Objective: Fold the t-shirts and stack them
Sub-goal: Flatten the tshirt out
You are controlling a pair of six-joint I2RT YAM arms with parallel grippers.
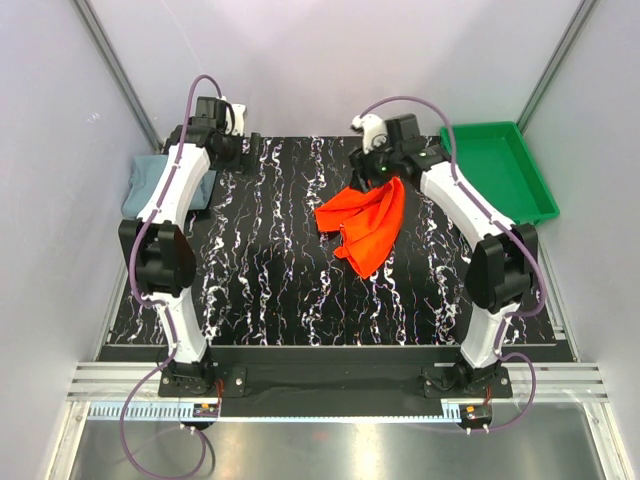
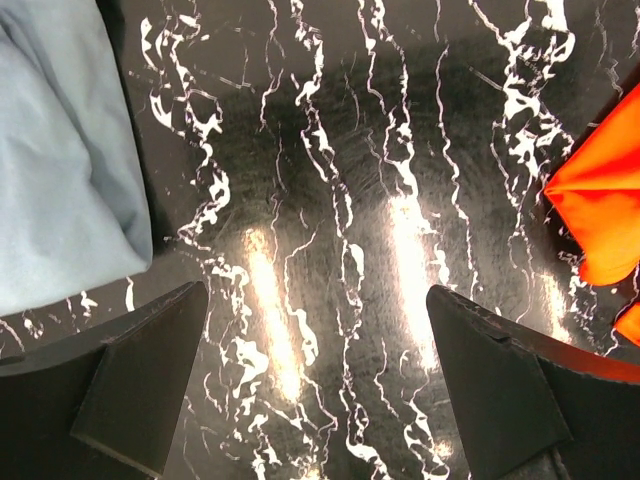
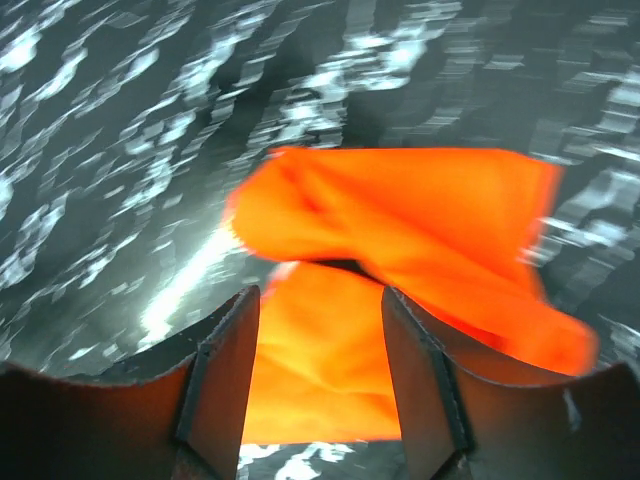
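Right now the orange-red t-shirt [image 1: 365,225] drapes bunched over the counter [image 1: 270,280], right of centre. Its top edge is apparently below the right pincer [image 3: 320,385], though that view is blurred. The grey-blue t-shirt [image 1: 150,187] lies at the counter's far-left edge, and the left pincer [image 2: 315,380] hovers released beside it.

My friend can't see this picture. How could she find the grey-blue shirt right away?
Start at the black table with white marbling. Look to its far left edge, beside the left arm: the grey-blue t-shirt lies bunched there. Unlike the orange-red t-shirt nearer the middle, it is dull-coloured and pale.
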